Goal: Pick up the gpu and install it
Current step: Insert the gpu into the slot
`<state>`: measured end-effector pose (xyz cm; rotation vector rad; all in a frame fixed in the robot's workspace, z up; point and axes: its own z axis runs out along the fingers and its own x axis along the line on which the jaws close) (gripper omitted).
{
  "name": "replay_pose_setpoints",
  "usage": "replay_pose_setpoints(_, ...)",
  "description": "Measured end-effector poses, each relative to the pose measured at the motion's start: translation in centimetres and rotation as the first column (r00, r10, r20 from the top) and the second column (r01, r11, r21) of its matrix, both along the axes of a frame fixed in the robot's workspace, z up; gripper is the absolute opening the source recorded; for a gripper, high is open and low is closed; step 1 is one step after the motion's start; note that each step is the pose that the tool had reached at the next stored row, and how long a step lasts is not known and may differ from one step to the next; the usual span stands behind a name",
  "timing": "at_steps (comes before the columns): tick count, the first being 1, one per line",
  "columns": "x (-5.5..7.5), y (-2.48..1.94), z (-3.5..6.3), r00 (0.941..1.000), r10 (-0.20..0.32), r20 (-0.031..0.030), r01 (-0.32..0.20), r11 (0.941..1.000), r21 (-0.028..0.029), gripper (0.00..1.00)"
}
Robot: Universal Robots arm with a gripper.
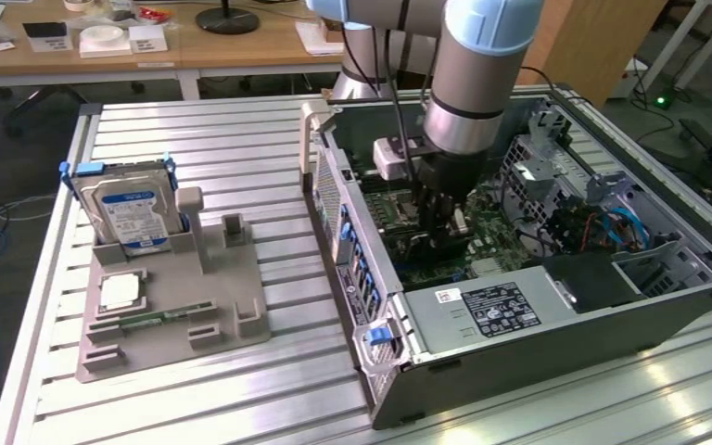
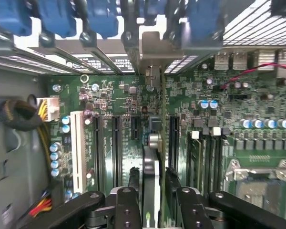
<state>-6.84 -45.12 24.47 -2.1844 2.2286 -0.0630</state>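
My gripper (image 1: 438, 234) reaches down into the open computer case (image 1: 369, 306), over the green motherboard (image 2: 119, 102). In the wrist view the gpu (image 2: 151, 167) stands edge-on in a motherboard slot. Its silver bracket end (image 2: 152, 76) sits against the case's rear wall. My two black fingers (image 2: 135, 179) flank the card on either side, with a thin gap showing at each face, so the gripper (image 2: 152, 183) is open around it. In the exterior view the card is mostly hidden under the wrist.
A grey fixture (image 1: 226, 320) on the slatted table holds a hard drive (image 1: 133, 213), a memory stick (image 1: 152, 320) and a small chip (image 1: 121, 292). Inside the case are the power supply (image 1: 492, 311), drive bays with cables (image 1: 603, 222), memory slots (image 2: 205, 157) and the processor socket (image 2: 260, 181).
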Motion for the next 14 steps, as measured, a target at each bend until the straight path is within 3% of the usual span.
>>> replay_pose_setpoints(9,-0.1,0.0,2.9,0.9998,0.0,0.0174,0.0,1.0,-0.0001,0.35)
replay_pose_setpoints(13,-0.1,0.0,2.92,0.9998,0.0,0.0189,0.0,1.0,0.0003,0.34)
replay_pose_setpoints(14,-0.1,0.0,2.93,0.9998,0.0,0.0189,0.0,1.0,0.0002,0.27)
